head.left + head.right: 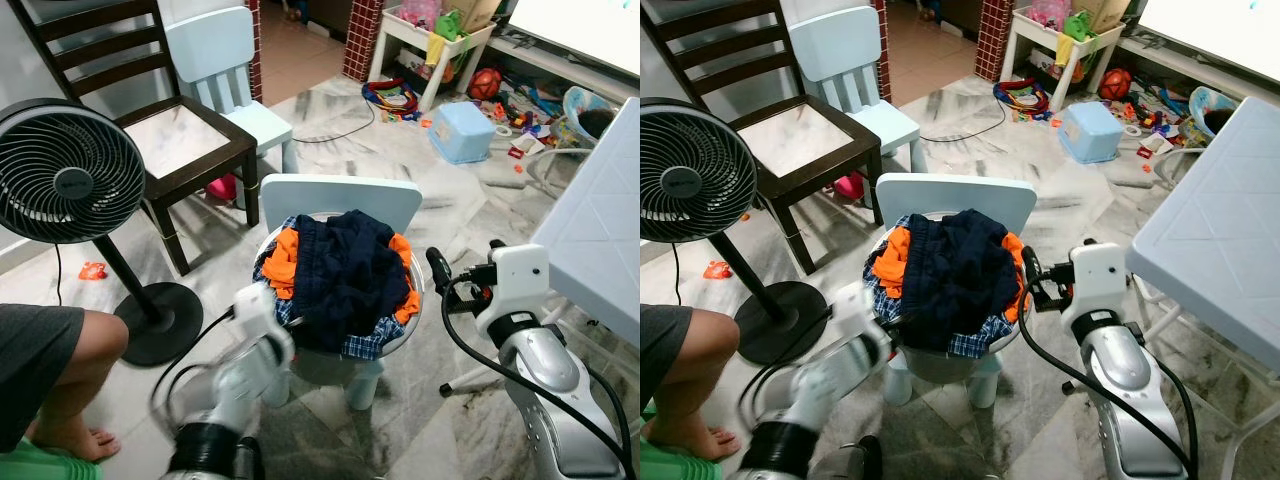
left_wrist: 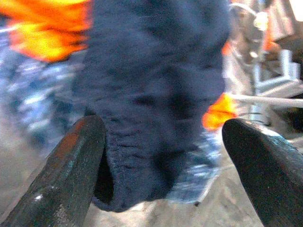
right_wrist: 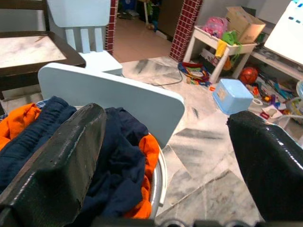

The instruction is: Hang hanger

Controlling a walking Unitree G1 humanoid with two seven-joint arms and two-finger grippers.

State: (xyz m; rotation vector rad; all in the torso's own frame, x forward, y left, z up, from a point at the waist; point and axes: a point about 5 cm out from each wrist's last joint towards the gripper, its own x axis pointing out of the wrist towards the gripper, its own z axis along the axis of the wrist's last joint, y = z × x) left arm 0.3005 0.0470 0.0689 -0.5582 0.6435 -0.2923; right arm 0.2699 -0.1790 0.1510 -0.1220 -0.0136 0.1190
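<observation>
A round laundry basket (image 1: 330, 366) sits on a small pale-blue chair (image 1: 340, 194). It is heaped with a navy garment (image 1: 345, 262), orange cloth (image 1: 284, 262) and plaid cloth (image 1: 366, 345). My left arm (image 1: 256, 338) is blurred at the basket's front left. Its gripper (image 2: 163, 142) is open, with the navy cloth hanging just beyond its fingers. My right gripper (image 3: 165, 139) is open beside the basket's right rim, level with the top of the pile and holding nothing. No hanger can be made out.
A black standing fan (image 1: 65, 172) and a dark wooden chair (image 1: 185, 140) stand to the left, with a second pale-blue chair (image 1: 225, 70) behind. A person's leg (image 1: 50, 365) is at lower left. A white table (image 1: 600, 235) juts in at right. Toys and a blue bin (image 1: 460, 130) litter the far floor.
</observation>
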